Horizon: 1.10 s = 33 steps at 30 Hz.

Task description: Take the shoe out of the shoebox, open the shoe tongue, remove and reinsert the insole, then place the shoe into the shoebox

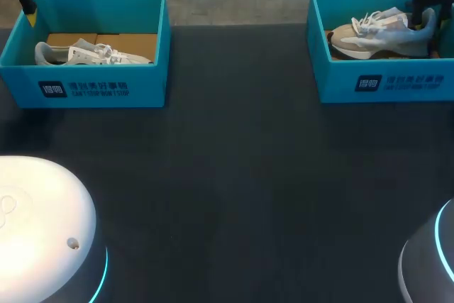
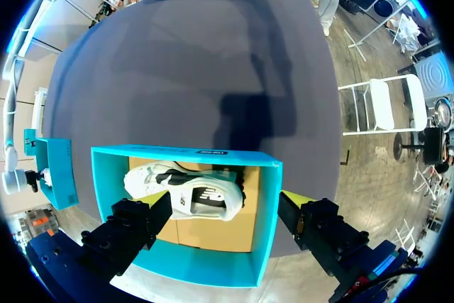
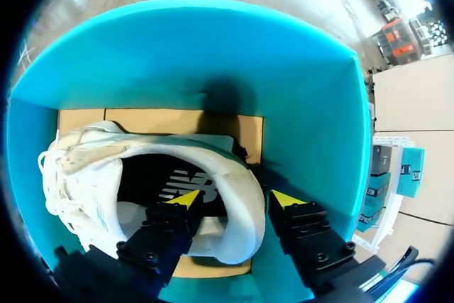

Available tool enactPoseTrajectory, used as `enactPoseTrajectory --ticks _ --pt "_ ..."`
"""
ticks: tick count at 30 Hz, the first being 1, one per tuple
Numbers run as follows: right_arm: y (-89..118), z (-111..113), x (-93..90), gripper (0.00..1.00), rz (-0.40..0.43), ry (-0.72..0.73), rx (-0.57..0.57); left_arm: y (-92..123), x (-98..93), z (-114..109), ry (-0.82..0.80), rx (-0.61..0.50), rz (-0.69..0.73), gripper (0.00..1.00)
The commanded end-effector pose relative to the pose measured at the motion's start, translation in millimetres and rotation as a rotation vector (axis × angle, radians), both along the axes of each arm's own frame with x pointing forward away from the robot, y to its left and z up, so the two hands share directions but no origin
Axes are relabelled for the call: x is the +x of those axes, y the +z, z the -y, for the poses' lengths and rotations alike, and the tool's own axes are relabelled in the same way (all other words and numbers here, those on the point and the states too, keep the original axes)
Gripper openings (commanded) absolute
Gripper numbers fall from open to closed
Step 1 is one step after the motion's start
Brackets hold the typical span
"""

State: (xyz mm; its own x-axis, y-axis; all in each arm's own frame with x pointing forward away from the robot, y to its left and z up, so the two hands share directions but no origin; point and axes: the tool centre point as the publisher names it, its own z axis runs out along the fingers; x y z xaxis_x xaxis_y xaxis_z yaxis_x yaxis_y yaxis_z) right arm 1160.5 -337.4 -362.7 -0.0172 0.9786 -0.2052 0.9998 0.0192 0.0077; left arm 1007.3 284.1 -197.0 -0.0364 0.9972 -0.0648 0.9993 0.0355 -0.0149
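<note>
Plainly at the first step, the taking out. At the right claw (image 3: pixel 237 200): part open astride the heel collar of the beige-and-white mesh running shoe (image 3: pixel 78 182), one yellow-tipped finger down inside the opening and the other outside the heel, not pressing as far as can be judged. Sitting upright on the brown cardboard floor of the teal cardboard shoebox (image 3: pixel 213 54), toe pointing away from the claw and toward the middle of the table.

Next, probably calls for a grip on the heel and a straight lift, high enough to clear the box wall, then a carry over to the bare dark table (image 1: pixel 234 175) for the tongue work. Worth minding a slip at the heel, given a grip on that one end only and no support under the toe.

Farther off, across the table, a second teal cardboard shoebox (image 1: pixel 152 76) with a white lace-up sneaker (image 1: pixel 78 53) standing upright inside. Above that box, the left claw (image 2: pixel 225 207): fingers wide apart, holding nothing, hovering with the sneaker ahead of and below it.
</note>
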Motion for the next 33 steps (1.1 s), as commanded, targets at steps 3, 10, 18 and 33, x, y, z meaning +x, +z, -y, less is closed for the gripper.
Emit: enactPoseTrajectory --ticks 3,10,18,33 --pt "-7 2 8.1 0.58 -0.027 -0.003 0.018 1 -0.7 0 0.0 0.003 0.001 1.0" --pt "-12 1 6.1 0.6 -0.037 -0.005 0.037 1 -0.7 0 0.0 0.003 0.001 1.0" --pt "-12 1 4.7 0.59 -0.037 -0.009 0.054 1 -0.7 0 0.0 0.003 0.001 1.0" --pt "-8 -3 5.2 0.62 -0.029 0.0 0.058 1 -0.7 0 0.0 0.003 0.001 1.0"
